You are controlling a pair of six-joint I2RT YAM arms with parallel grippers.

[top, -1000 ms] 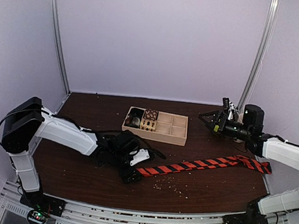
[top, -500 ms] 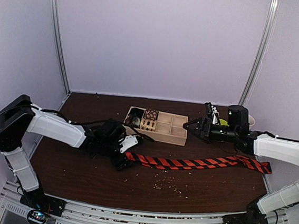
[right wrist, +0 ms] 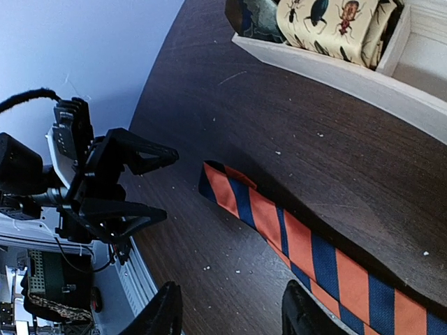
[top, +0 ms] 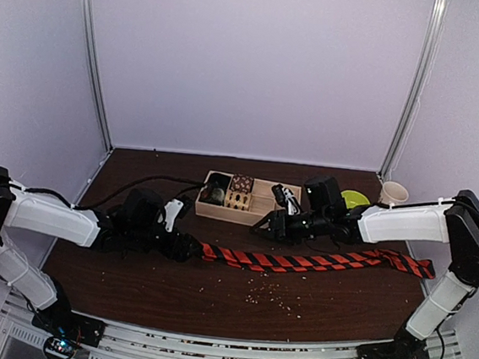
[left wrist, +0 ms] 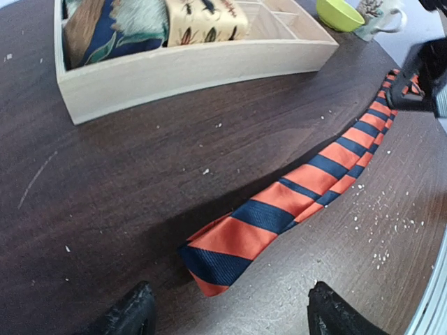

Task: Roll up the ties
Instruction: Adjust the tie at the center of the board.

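Observation:
The tie (top: 316, 262), striped orange-red and dark navy, lies flat across the table from left of centre to the far right. Its narrow end (left wrist: 223, 255) rests just ahead of my left gripper (left wrist: 230, 321), which is open and holds nothing. In the top view the left gripper (top: 184, 246) sits low at that end's left side. My right gripper (top: 267, 226) hovers over the tie's left part, in front of the tray. It is open and empty too (right wrist: 234, 314), with the tie (right wrist: 293, 241) passing under its right finger. The left gripper (right wrist: 167, 187) faces it.
A wooden tray (top: 286, 222) with compartments stands behind the tie, with patterned fabric rolls (top: 241, 184) in its left cells. A green bowl (top: 356, 199) and a mug (top: 393, 193) stand at the back right. Crumbs (top: 275, 295) dot the table in front of the tie.
The tie's narrow end has slid left and the tie now lies more level across the table, with a slight bow. My left gripper has drawn back to the left of it. The right arm has swung left to the tray's front.

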